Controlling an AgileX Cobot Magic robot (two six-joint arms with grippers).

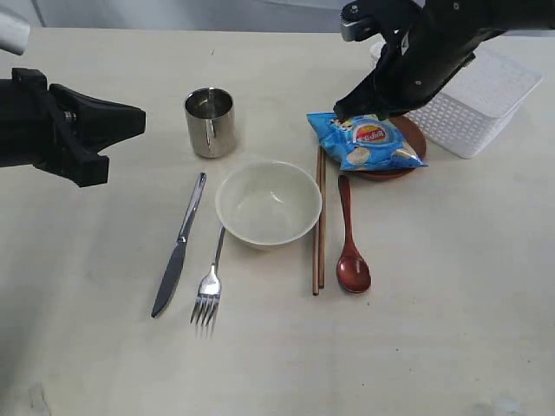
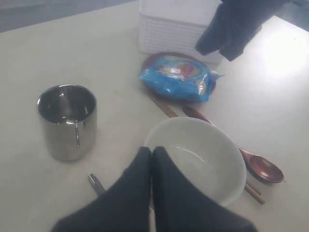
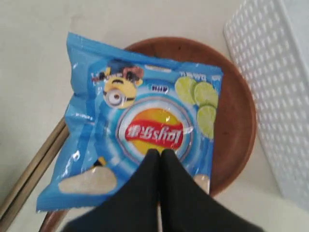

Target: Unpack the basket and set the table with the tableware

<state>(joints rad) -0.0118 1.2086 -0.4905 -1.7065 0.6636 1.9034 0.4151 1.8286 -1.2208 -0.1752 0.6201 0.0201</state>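
On the table (image 1: pixel 451 286) the tableware is laid out: a steel cup (image 1: pixel 210 121), a cream bowl (image 1: pixel 268 204), a knife (image 1: pixel 179 245), a fork (image 1: pixel 209 290), chopsticks (image 1: pixel 319 225) and a red-brown spoon (image 1: pixel 351 251). A blue snack bag (image 1: pixel 368 143) lies on the brown plate (image 1: pixel 411 130), beside the white basket (image 1: pixel 481 100). My right gripper (image 3: pixel 160 153) is shut and empty just over the bag (image 3: pixel 140 125). My left gripper (image 2: pixel 151 151) hangs shut and empty at the left, pointing toward the bowl (image 2: pixel 198 154) and cup (image 2: pixel 67 121).
The basket stands at the far right of the table, touching or nearly touching the plate (image 3: pixel 236 111). The chopsticks (image 3: pixel 34 164) run along the bowl's edge. The right arm (image 2: pixel 236 24) hangs over the basket (image 2: pixel 174 24).
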